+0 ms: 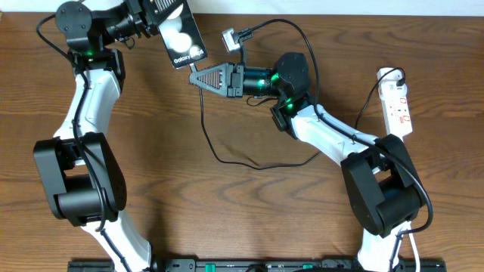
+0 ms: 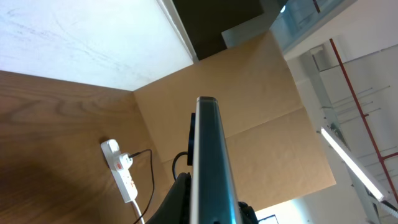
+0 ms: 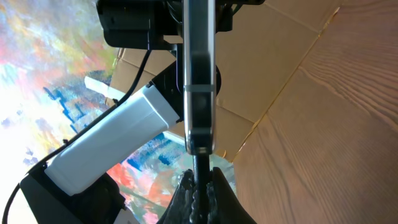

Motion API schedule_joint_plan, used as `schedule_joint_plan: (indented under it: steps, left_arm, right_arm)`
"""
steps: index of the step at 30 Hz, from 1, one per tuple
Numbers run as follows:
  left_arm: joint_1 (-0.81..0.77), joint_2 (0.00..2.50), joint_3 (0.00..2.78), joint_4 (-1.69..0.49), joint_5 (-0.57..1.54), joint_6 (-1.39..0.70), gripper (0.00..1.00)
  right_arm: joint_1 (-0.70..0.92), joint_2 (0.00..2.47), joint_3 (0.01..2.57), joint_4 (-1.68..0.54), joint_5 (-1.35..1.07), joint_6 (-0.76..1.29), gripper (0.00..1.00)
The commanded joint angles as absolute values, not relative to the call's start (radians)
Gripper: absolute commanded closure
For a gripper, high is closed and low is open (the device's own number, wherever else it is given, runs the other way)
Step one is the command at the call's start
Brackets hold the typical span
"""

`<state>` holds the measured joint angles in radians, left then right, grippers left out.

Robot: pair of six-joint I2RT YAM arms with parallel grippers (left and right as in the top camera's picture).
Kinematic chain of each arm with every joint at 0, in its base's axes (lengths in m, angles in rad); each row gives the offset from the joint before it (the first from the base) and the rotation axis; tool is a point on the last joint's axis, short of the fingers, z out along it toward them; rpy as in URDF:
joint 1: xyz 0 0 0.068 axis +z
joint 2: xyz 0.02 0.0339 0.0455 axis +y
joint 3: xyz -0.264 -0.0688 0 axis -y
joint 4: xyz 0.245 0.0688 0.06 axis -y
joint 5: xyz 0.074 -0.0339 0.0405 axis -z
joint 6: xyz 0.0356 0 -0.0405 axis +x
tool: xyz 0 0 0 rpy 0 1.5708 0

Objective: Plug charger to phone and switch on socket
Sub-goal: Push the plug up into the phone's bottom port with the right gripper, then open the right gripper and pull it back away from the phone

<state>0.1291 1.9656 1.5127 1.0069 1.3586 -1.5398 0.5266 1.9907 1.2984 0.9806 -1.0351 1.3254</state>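
The phone (image 1: 184, 36) is lifted off the wooden table at the top, screen up, with my left gripper (image 1: 156, 23) shut on its far end. In the left wrist view the phone (image 2: 208, 155) shows edge-on between the jaws of my left gripper (image 2: 211, 208). My right gripper (image 1: 193, 75) is shut on the plug tip of the charger (image 1: 204, 121), right below the phone's lower edge. In the right wrist view my right gripper (image 3: 200, 183) holds the charger tip (image 3: 200, 163) against the bottom end of the phone (image 3: 199, 81). The socket (image 1: 397, 102) lies at the right edge.
A small grey block (image 1: 231, 38) with its own black cable is the right arm's wrist camera. The charger cable loops across the table's middle towards the right arm. The socket (image 2: 121, 171) also shows in the left wrist view, with a brown cardboard wall (image 2: 261, 124) behind it.
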Motion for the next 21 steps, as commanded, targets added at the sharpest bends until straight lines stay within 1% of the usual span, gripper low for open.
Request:
schedule_joint_plan:
  steps: [1, 2, 3, 4, 9, 15, 18, 21]
  left_arm:
    - [0.113, 1.954, 1.52, 1.019, 1.51, -1.534, 0.92]
    - [0.115, 1.954, 1.52, 1.019, 1.508, -1.534, 0.93]
    - [0.117, 1.954, 1.52, 1.019, 1.507, -1.534, 0.93]
    - [0.12, 1.954, 1.52, 1.019, 1.506, -1.534, 0.93]
    - [0.152, 1.954, 1.52, 1.019, 1.504, -1.534, 0.92]
    - [0.229, 1.954, 1.52, 1.008, 1.509, -1.534, 0.93]
    - [0.276, 1.954, 1.52, 0.989, 1.515, -1.535, 0.92]
    - [0.31, 1.954, 1.52, 0.986, 1.526, -1.555, 0.93]
  right_arm:
    - [0.492, 2.0, 1.313, 0.987, -0.841, 1.332, 0.9]
    - [0.492, 2.0, 1.313, 0.987, -0.85, 1.332, 0.75]
    - [0.492, 2.0, 1.313, 0.987, -0.865, 1.331, 0.44]
    - [0.492, 2.0, 1.313, 0.986, -0.875, 1.33, 0.01]
    - [0.492, 2.0, 1.313, 0.974, -0.957, 1.33, 0.01]
    - [0.492, 2.0, 1.313, 0.949, -1.045, 1.305, 0.01]
    - [0.492, 2.0, 1.313, 0.804, -1.073, 1.221, 0.01]
    - [0.492, 2.0, 1.313, 0.544, -1.048, 1.059, 0.01]
